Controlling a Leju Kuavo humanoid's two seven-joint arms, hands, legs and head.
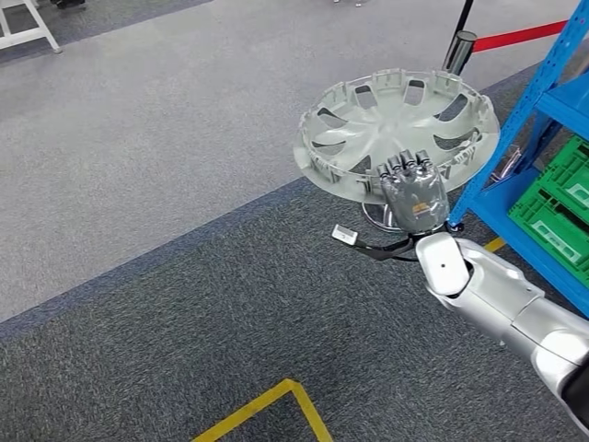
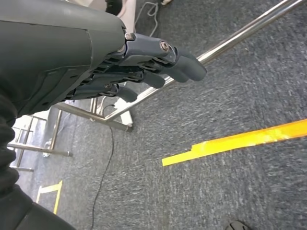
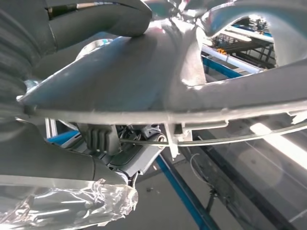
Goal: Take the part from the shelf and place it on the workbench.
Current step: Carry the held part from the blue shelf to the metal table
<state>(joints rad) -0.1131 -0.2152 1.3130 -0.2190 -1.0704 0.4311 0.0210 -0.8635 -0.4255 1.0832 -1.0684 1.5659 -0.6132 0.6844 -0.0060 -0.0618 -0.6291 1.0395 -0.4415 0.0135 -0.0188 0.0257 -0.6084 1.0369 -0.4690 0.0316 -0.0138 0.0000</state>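
The part is a round silver wheel cover (image 1: 396, 129) with several spoke openings, held flat and inner side up above the carpet. My right hand (image 1: 412, 191) grips its near rim, fingers curled over the edge. In the right wrist view the cover's rim (image 3: 152, 91) crosses the picture close up, with my thumb (image 3: 101, 19) on one side and fingers (image 3: 105, 143) on the other. My left hand (image 2: 159, 62) hangs over the floor with its fingers partly curled and nothing in it.
A blue shelf frame (image 1: 535, 101) stands at the right with green crates (image 1: 559, 207) on its low level. A chrome post (image 1: 458, 46) with a red barrier belt stands behind the cover. Yellow floor tape (image 1: 278, 405) marks the dark carpet in front.
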